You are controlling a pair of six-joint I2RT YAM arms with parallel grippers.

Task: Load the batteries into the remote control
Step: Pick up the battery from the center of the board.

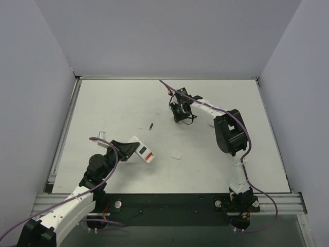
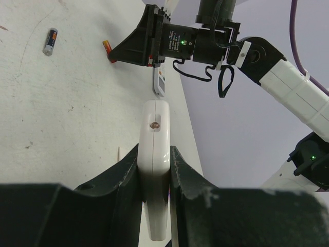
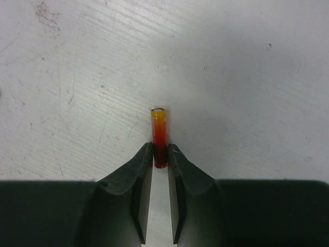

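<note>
My left gripper is shut on the remote control and holds it above the table's front left, red face up. In the left wrist view the remote shows edge-on, white, clamped between the fingers. My right gripper is at the back middle, shut on a red battery; its fingertips pinch the near end, close over the table. That battery also shows in the left wrist view at the right gripper's tips. I cannot see the second red battery.
A small dark battery lies between the two grippers; it also shows in the left wrist view. A small white flat piece lies right of the remote. Grey walls close in the table on three sides.
</note>
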